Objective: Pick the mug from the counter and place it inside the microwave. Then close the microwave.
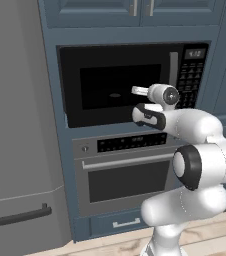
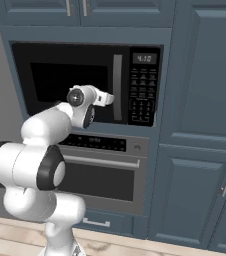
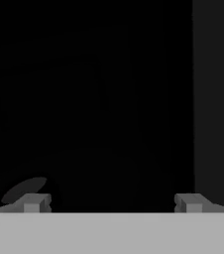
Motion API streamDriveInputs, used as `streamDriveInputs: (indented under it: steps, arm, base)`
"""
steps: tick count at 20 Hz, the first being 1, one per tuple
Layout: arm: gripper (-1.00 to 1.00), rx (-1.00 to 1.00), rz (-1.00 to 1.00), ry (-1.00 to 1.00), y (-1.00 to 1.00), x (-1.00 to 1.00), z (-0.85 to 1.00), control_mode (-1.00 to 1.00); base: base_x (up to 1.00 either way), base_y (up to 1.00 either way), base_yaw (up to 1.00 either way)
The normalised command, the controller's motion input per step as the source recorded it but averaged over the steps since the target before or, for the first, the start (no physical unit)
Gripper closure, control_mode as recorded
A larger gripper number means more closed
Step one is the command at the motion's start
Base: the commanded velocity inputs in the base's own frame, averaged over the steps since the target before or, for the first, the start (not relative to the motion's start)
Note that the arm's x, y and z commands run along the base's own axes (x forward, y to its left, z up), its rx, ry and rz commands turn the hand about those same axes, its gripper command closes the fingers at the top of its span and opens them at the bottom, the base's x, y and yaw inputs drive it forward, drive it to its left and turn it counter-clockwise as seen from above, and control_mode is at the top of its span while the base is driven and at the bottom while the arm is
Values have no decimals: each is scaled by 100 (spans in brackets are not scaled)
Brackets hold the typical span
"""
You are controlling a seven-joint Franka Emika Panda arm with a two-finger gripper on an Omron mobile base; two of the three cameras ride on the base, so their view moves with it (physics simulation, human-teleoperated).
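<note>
The built-in black and steel microwave with a dark glossy window (image 1: 120, 85) looks closed, or almost closed, its door flat with the blue-grey cabinet front. The curved grey vertical handle (image 2: 117, 87) stands at about 3 o'clock of the window, beside the keypad. The mug cannot be seen through the dark glass; I judge it is probably already inside, so only the final closing or the retreat remains. The two-finger gripper (image 3: 113, 202) faces the door very near, its small light grey tips wide apart and with nothing between them. Below is a steel oven with horizontal handle (image 1: 125, 162).
</note>
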Motion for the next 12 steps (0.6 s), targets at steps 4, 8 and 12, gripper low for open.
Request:
streamDriveInputs:
  steps: [4,8,12]
  arm:
    - [-100,0,0,5,0,29,0,-100]
    - [-100,0,0,2,0,19,0,-100]
    - [-100,0,0,0,0,29,0,-100]
  base:
    - [0,0,0]
    - [0,0,0]
    - [0,0,0]
